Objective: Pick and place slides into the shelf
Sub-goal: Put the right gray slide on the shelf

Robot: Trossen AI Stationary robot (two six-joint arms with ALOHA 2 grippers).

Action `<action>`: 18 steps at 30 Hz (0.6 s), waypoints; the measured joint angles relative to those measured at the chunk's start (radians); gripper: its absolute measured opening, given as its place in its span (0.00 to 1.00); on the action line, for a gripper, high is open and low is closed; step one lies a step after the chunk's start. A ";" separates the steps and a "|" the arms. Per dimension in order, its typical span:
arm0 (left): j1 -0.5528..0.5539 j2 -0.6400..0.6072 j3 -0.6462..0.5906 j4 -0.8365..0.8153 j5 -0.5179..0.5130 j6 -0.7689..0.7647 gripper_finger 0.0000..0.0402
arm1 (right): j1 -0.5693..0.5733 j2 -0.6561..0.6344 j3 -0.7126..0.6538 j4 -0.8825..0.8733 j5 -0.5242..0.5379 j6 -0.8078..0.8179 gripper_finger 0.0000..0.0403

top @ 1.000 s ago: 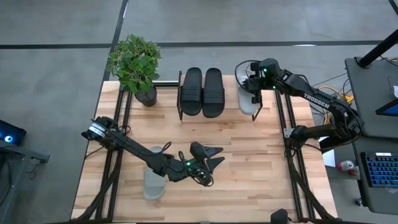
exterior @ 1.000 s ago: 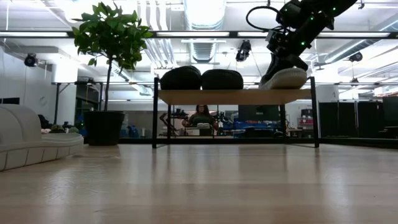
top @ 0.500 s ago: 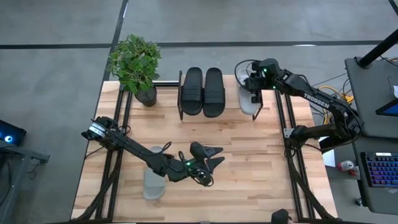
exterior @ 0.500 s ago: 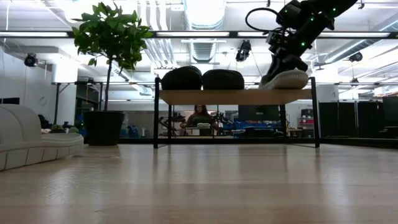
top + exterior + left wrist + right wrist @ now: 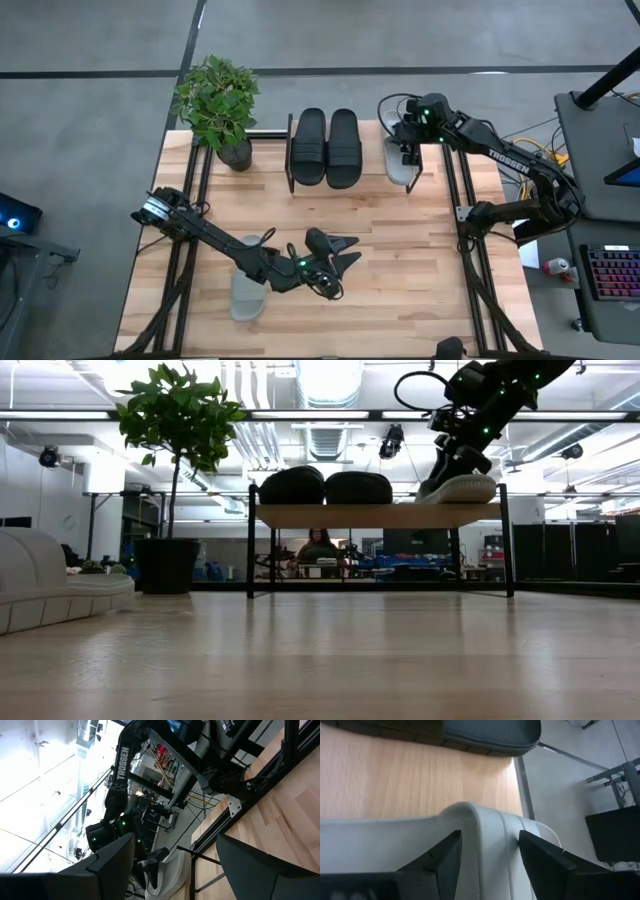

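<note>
Now the pale grey slide [image 5: 398,160] has been set at the right end of the shelf [image 5: 375,515] and released by the right pincer [image 5: 409,152], whose fingers [image 5: 540,857] are spread astride its strap, while the other grey slide [image 5: 246,283] lies on the worktop [image 5: 400,260] beside the open left pincer [image 5: 345,250].

- The right gripper [image 5: 405,150], which a second ago pinched the strap of the pale grey-white slide [image 5: 397,165] at the right end of the shelf [image 5: 375,515], has let its fingers [image 5: 547,857] spread; in the right wrist view they now stand a little off either side of the strap.
- In the low view that gripper [image 5: 455,445] has not lifted; it is still at the slide [image 5: 460,488], at the same height as before.
- The slide, tilted earlier with its sole raised off the plank at one end, now lies flatter on the shelf top.
</note>
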 joint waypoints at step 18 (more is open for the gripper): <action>0.000 0.000 0.000 0.000 0.000 0.012 0.66 | 0.003 0.000 0.042 0.021 -0.220 0.136 0.48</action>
